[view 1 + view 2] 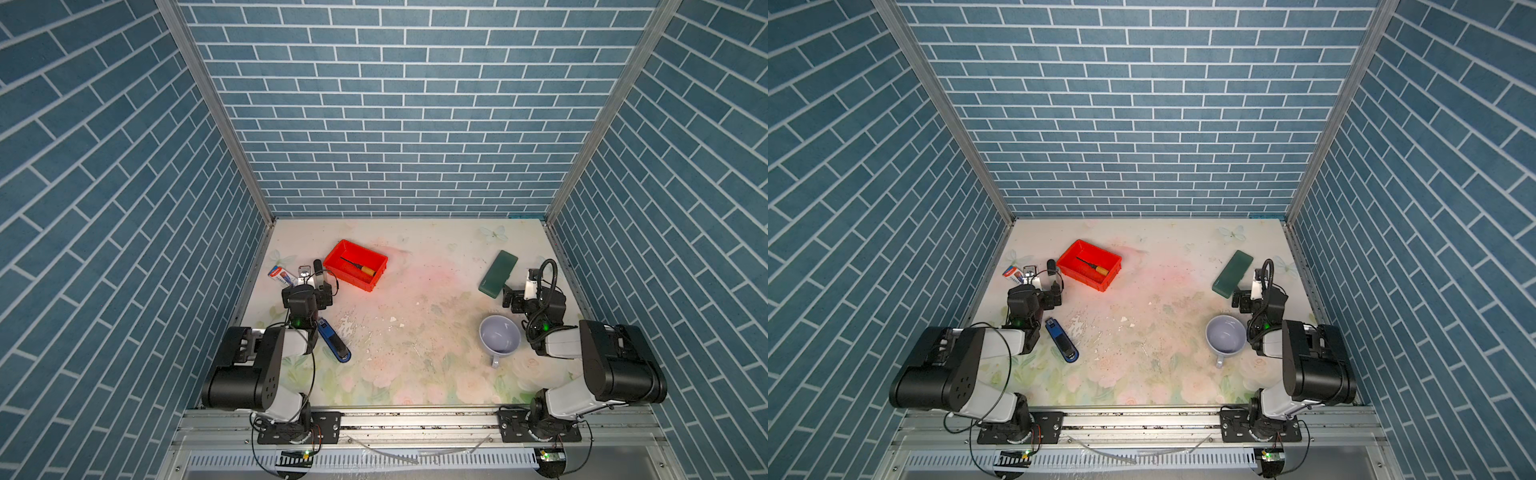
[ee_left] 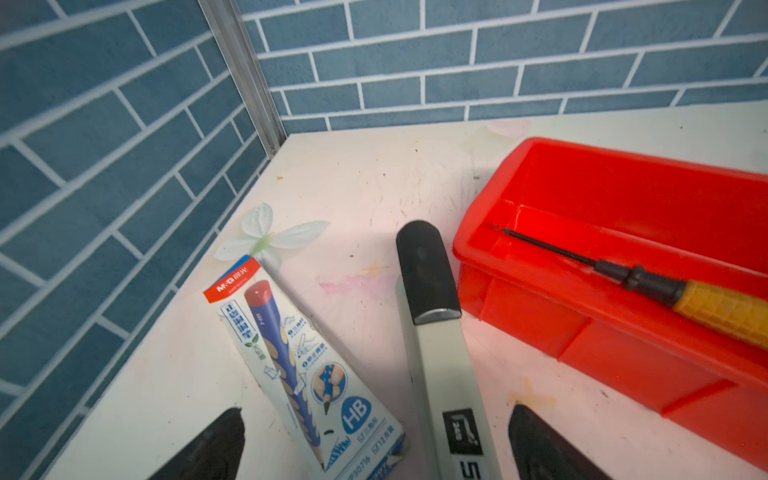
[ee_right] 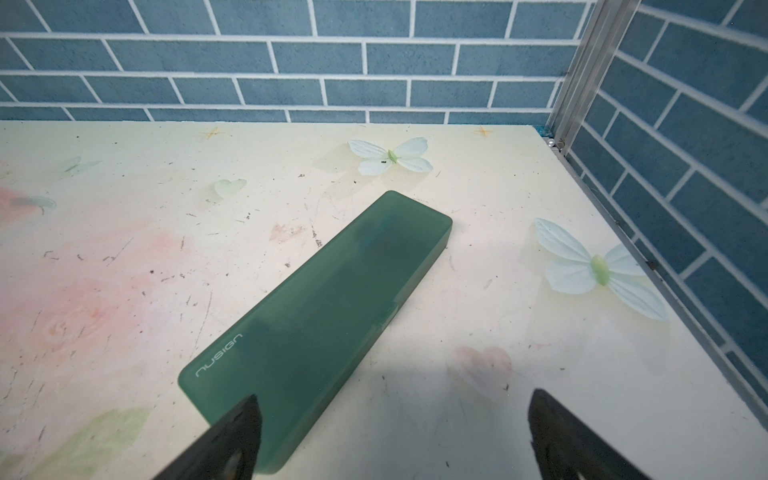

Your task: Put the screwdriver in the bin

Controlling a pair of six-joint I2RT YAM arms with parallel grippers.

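Left gripper (image 2: 376,415) spread wide, empty; screwdriver (image 2: 640,282) inside bin (image 2: 623,187).
Marker (image 2: 436,332) and pencil box (image 2: 299,365) lie between the left fingers, ungripped. The screwdriver rests flat on the bin floor. Right gripper (image 3: 395,397) is also spread and holds nothing, at the near end of the green box (image 3: 324,316).

The yellow-handled screwdriver (image 1: 358,267) lies in the red plastic bin (image 1: 348,277), rear left; the black-capped white marker (image 1: 318,273) just left of it; the blue stapler (image 1: 334,343) before them; the flat green box (image 1: 498,274) far right, the lavender mug (image 1: 498,337) before it.
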